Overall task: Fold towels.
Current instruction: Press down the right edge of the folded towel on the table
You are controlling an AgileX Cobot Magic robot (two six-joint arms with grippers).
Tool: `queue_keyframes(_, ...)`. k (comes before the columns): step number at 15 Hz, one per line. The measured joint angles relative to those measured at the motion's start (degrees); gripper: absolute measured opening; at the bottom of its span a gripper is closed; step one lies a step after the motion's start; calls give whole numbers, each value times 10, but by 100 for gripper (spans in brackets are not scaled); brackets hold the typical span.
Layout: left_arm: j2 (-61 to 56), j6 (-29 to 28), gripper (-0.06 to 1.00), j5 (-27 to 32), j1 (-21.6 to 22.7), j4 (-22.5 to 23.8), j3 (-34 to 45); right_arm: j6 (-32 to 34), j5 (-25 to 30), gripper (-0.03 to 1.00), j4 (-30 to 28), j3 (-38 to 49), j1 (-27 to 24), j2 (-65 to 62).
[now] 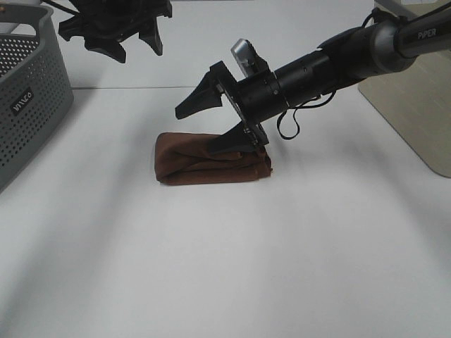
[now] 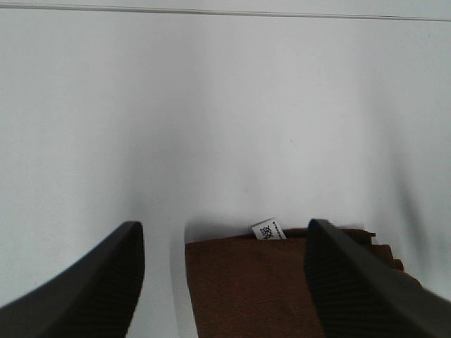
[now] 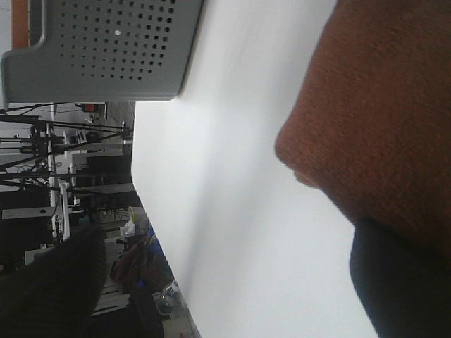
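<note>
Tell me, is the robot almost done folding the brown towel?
Nearly, it seems. The brown towel already lies in a small folded bundle on the white table, its white tag peeking out at one edge. The right hand is open, moving above the bundle. The left hand hangs open at the back, holding nothing. What may be left: maybe a last tidy press, then pulling away.

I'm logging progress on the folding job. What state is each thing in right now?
Towel: folded into a compact bundle, lying on the table.
Right claw: open, moving above the towel, not gripping it.
Left claw: open, raised at the back, holding nothing.
Basket: upright at the table's left edge; contents not visible.
</note>
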Motion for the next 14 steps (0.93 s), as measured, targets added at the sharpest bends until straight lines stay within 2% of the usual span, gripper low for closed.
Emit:
queue_keyframes(8, 0, 0, 63, 2, 0, 1, 0, 64, 7, 88, -126, 2, -22, -5)
queue_keyframes(11, 0, 7, 63, 24, 0, 4, 0, 122, -7, 88, -227, 2, -22, -40)
queue_keyframes(14, -3, 37, 63, 86, 0, 14, -3, 174, -8, 88, -331, 2, -22, -98)
